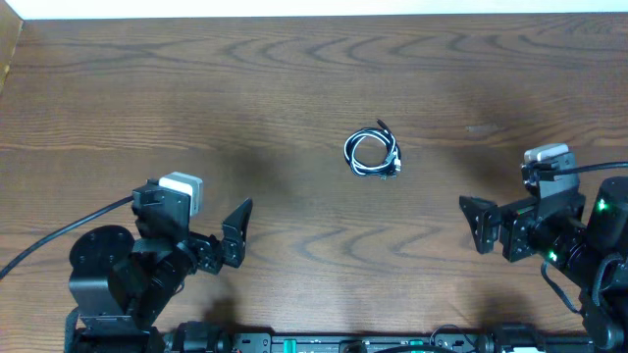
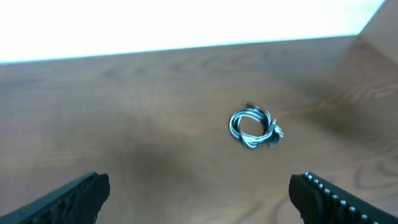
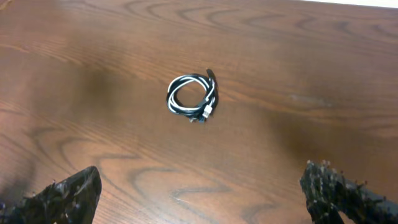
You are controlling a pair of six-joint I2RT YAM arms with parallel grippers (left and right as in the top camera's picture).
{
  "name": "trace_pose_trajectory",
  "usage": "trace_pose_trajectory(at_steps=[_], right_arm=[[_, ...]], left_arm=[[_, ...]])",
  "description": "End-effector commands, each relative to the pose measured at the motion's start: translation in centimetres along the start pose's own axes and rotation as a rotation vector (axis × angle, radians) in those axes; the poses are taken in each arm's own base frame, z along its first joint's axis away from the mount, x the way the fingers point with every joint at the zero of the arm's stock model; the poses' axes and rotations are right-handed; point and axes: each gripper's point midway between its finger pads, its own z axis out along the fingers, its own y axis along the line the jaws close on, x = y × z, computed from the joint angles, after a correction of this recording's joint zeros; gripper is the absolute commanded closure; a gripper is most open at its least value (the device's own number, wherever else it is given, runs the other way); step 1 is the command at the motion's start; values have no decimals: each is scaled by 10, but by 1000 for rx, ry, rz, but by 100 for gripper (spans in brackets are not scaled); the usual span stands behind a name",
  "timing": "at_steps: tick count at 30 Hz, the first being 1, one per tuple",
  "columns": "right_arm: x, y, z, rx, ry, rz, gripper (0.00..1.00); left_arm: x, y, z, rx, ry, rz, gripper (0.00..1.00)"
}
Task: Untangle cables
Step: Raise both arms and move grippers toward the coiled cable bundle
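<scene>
Currently: nothing gripped. The cables (image 1: pixel 373 154) lie as one small black-and-white coil on the bare surface (image 1: pixel 294 78), a little toward 1 o'clock of the overhead view's centre, touching neither arm.

The left hand (image 1: pixel 238 235) sits toward 7 o'clock in that view and the right hand (image 1: pixel 473 226) toward 4 o'clock, both well apart from the coil. Each is spread wide. In either wrist view the two fingers stand at the bottom corners with bare wood between them.

I read this as a ready pose. Both hands point inward, so each wrist camera frames the coil between its own fingers before I commit to an approach.

Bearings: from the left hand the coil lies at about 2 o'clock, from the right at about 10 o'clock. It sits roughly between them, so either should reach it.

Coil detail, right wrist view: the loops are wound together, with a dark plug end (image 3: pixel 210 74) poking out at 1 o'clock and a pale plug end (image 3: pixel 205 113) at 5 o'clock.

Judgement: those free ends look like the sensible grips, one per hand, drawn apart. Risk: the cords are thin and flat on the wood, so a pinch could easily catch both strands. Untangling not yet begun.
</scene>
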Motion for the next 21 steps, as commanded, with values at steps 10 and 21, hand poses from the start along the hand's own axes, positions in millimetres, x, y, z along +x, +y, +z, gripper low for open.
trace_pose_trajectory(at_steps=[10, 21], right_arm=[[-7, 0, -5, 9, -24, 4, 1], [-10, -2, 0, 4, -21, 5, 1]], left_arm=[[-8, -10, 30, 137, 45, 10, 2], [10, 4, 76, 170, 183, -61, 44]])
